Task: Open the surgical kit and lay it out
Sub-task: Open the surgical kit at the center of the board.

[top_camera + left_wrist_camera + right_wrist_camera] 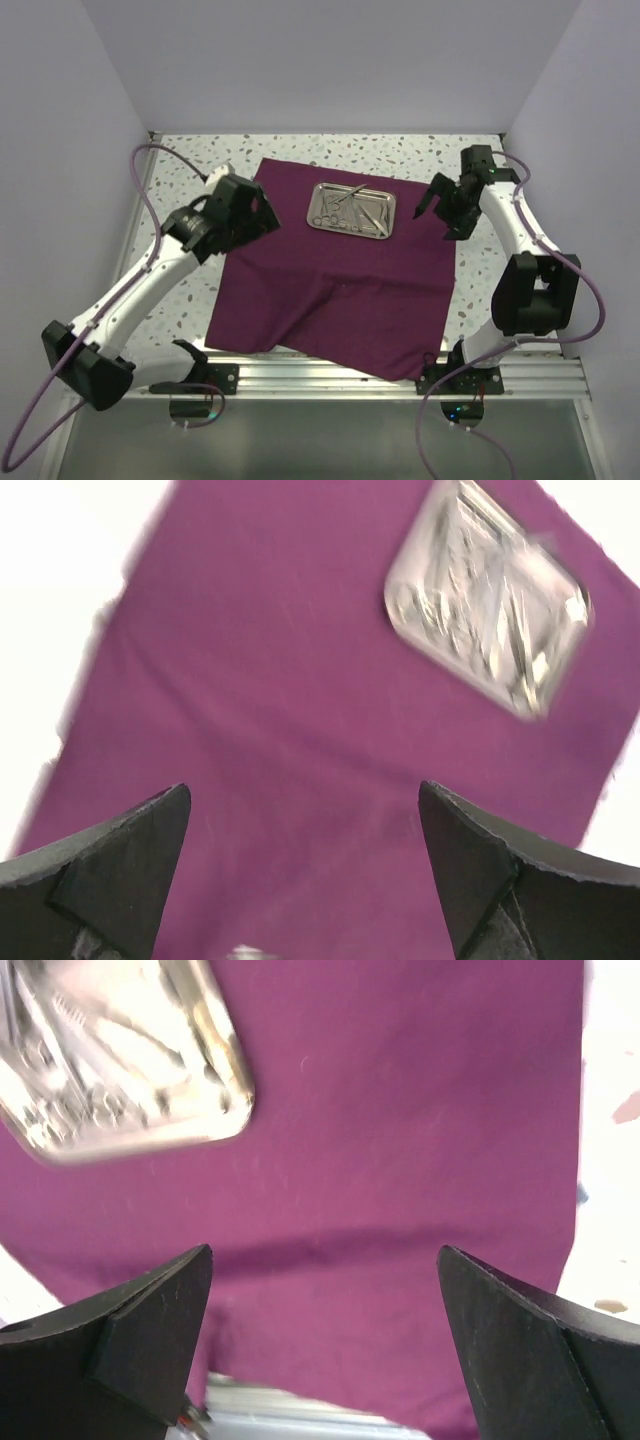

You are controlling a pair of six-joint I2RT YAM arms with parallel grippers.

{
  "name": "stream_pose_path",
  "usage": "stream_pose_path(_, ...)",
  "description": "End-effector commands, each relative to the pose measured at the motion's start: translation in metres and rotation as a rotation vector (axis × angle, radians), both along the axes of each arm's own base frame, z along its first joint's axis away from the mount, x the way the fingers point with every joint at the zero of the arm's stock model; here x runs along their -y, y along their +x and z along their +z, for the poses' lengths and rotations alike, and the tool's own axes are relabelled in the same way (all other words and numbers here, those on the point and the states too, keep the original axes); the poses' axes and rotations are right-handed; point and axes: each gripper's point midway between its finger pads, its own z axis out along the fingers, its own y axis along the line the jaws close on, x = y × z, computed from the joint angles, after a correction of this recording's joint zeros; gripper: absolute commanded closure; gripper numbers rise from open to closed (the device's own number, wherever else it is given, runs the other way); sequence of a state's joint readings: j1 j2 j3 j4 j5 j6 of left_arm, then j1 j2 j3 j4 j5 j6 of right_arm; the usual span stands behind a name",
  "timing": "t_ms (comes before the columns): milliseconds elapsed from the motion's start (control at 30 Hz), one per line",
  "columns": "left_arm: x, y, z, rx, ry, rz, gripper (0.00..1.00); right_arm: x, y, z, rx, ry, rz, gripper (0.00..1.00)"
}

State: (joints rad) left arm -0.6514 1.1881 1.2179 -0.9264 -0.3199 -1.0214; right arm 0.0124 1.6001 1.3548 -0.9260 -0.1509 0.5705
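The maroon cloth wrap (330,280) lies spread open on the table, its front edge hanging over the near rail. A small shiny steel tray (352,209) sits on its far part and holds thin silver instruments (350,203) piled together. My left gripper (262,212) is open and empty above the cloth's left edge, left of the tray. My right gripper (440,212) is open and empty above the cloth's right edge, right of the tray. The cloth (300,730) and blurred tray (488,595) show in the left wrist view, and the cloth (400,1160) and tray (120,1060) in the right wrist view.
The speckled white table (180,300) shows on both sides of the cloth. White walls close in the left, right and back. A metal rail (330,378) runs along the near edge by the arm bases.
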Motion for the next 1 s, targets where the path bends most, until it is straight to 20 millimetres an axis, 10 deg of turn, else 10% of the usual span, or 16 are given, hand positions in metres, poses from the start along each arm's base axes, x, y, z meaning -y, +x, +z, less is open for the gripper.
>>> stream_pose_path(0,-0.018,0.093,0.017,0.173,0.096,-0.138,0.0,0.014,0.047,0.009,0.119,0.03,-0.055,0.02)
stream_pose_path(200,-0.063,0.18,-0.004,0.191,0.14,-0.097,0.0,0.072,0.052,-0.014,0.111,-0.047,-0.213,0.02)
stream_pose_path(400,-0.082,0.224,-0.035,0.22,0.098,-0.116,0.0,0.117,0.037,-0.046,0.044,-0.114,-0.309,0.02)
stream_pose_path(967,-0.092,0.32,-0.164,0.103,0.04,-0.193,0.02,0.133,0.121,-0.09,0.106,-0.059,-0.282,0.11)
